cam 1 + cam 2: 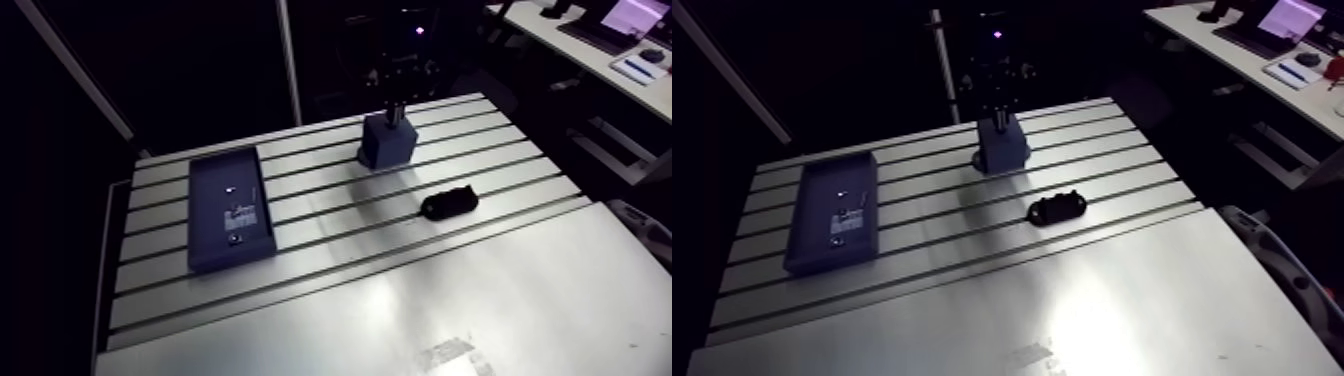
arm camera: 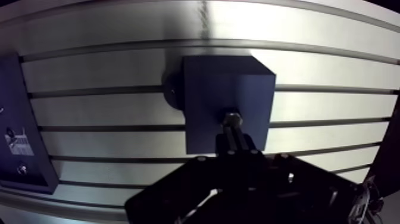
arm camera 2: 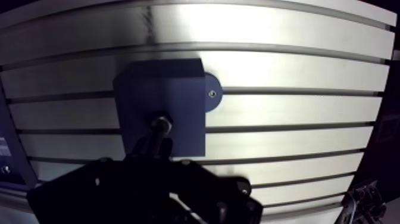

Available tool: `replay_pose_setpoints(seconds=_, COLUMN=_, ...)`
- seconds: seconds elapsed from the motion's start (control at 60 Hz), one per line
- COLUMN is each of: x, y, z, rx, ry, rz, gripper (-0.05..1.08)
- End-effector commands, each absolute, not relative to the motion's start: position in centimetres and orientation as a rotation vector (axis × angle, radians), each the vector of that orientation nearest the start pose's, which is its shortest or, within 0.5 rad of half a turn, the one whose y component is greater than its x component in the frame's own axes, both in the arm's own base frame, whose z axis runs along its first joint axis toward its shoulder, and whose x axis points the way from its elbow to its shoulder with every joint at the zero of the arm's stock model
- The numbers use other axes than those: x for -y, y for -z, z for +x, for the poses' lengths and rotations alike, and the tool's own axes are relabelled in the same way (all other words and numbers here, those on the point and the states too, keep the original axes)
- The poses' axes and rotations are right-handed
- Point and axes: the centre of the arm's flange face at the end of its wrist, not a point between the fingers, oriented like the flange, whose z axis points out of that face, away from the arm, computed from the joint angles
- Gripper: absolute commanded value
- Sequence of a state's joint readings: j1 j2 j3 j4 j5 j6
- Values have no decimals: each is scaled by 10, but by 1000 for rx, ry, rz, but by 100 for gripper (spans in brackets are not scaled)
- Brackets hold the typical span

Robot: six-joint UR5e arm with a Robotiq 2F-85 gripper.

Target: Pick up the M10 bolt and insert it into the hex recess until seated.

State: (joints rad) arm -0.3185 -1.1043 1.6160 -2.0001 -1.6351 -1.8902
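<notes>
A blue block point(image 2: 208, 89) stands on the slotted table point(image 1: 400, 300) near its far edge. In the wrist view the M10 bolt point(image 2: 232, 118) stands on the block's top face, its metal end showing just ahead of the fingertips. My gripper point(image 2: 234, 136) is shut on the bolt, fingers close together around it. In the arm view the gripper point(image 1: 397, 108) comes straight down onto the block point(image 1: 388, 145). The hex recess itself is hidden under the bolt.
A flat blue tray point(image 1: 230, 208) with small parts in it lies at the table's left. A small black object point(image 1: 447, 203) lies in front of and to the right of the block. A round blue tab point(image 3: 211, 95) sticks out from the block's side.
</notes>
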Motion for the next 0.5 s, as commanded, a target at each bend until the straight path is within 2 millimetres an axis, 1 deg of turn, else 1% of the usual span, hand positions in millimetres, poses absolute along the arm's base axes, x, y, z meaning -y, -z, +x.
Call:
replay_pose_setpoints(seconds=0.017, x=-75, y=-239, z=-634, rx=-3039, ry=-51, rz=-8, gripper=108)
replay_pose_setpoints(seconds=0.5, x=-75, y=-236, z=-636, rx=-3039, ry=-50, rz=-8, gripper=108)
